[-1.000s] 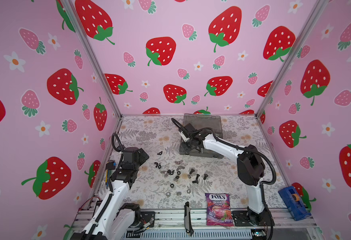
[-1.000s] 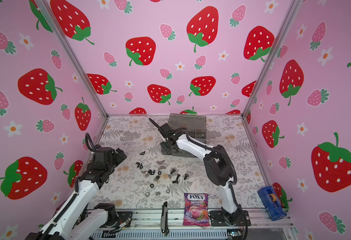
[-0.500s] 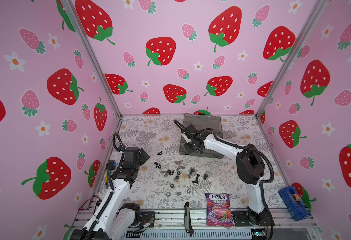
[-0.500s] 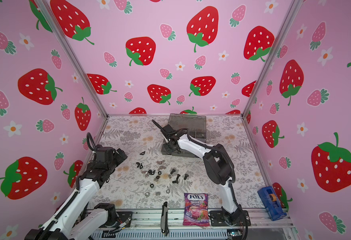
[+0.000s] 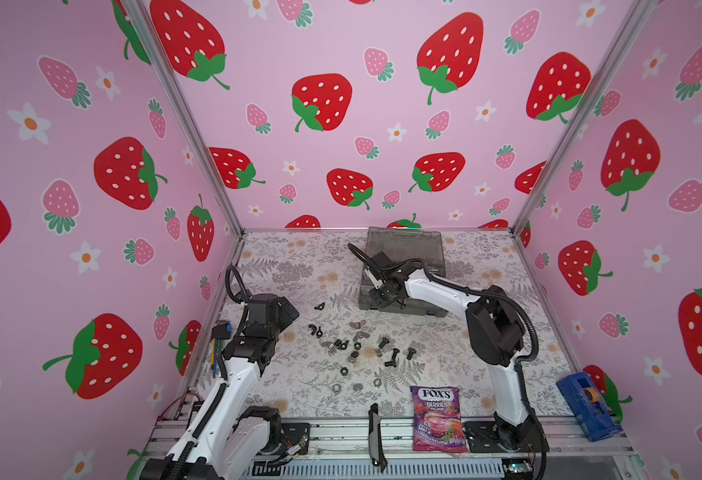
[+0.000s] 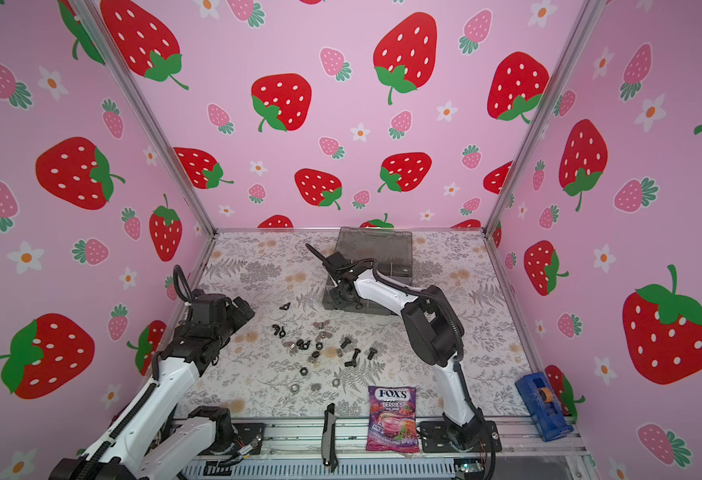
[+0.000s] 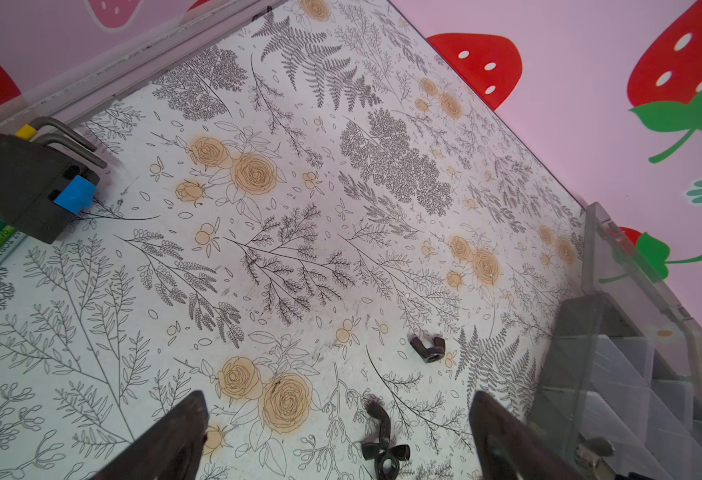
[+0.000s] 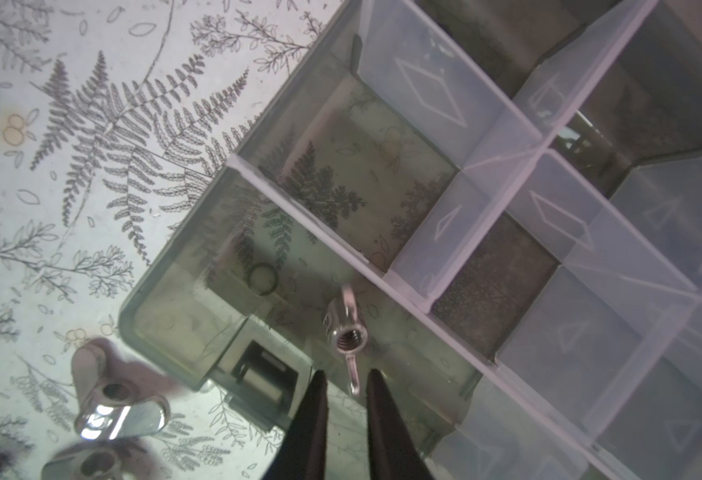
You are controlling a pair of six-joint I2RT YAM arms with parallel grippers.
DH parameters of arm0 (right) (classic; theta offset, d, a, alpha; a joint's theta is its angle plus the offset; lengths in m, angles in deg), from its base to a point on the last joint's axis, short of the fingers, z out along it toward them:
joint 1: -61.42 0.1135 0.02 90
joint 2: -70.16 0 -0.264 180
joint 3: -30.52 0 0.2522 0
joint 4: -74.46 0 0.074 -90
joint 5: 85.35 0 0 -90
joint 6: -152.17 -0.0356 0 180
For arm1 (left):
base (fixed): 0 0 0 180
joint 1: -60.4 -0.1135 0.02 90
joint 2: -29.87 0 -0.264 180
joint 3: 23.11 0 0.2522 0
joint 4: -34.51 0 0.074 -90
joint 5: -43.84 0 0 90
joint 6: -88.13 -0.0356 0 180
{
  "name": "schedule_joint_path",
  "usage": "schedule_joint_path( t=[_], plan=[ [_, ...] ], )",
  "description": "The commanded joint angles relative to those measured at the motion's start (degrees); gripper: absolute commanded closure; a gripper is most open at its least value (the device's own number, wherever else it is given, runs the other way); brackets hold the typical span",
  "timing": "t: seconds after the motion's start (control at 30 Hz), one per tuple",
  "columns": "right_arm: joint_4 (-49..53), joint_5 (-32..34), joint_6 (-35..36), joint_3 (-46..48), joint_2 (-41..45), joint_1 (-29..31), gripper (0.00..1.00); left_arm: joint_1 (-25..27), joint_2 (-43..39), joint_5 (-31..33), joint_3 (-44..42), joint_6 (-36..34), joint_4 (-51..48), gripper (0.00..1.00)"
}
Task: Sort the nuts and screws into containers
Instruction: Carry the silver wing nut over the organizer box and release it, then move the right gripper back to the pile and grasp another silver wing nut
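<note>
- Since a second ago, shifts the right arm (image 5: 436,291) slightly and loosens the right tool (image 8: 346,372) to a narrow gap, pinching nothing.
- Leaves a silver winged nut (image 8: 346,332) in the corner compartment of the containers (image 8: 424,95), one wing by the tips; touching or not, cannot tell.
- Holds the left tool (image 7: 337,399) spread wide over the surface (image 7: 299,208), near two black winged nuts (image 7: 427,349).
- Shows the nuts (image 5: 343,370) and the screws (image 5: 410,353) loose mid-surface, too small to count.
- Hides the right tool's tips under its wrist in both top views.
</note>
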Motion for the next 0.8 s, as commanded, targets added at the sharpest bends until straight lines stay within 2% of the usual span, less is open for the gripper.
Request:
schedule_joint_path(
  t=[0.0,0.27,0.43,0.6,0.77],
  plan=[
    [0.5,1.5,0.2,0.9,1.6,-0.1,0.74,-0.3,-0.3,1.0,-0.2,0.5,-0.9,0.01],
    [1.4,2.9,-1.8,0.9,7.0,3.5,0.73,-0.3,-0.3,1.2,0.5,0.5,-1.6,0.01],
    [2.7,0.5,-3.6,2.1,8.6,6.4,0.70,-0.3,-0.1,1.1,0.3,0.8,-1.6,0.01],
    [1.6,-3.5,-4.4,3.6,7.4,8.8,0.67,-0.3,0.5,1.0,0.3,1.2,-1.4,0.01],
    [1.8,-4.8,-3.3,3.2,4.1,10.7,0.61,-0.3,1.0,0.8,0.6,1.1,-1.7,0.01]
  ],
)
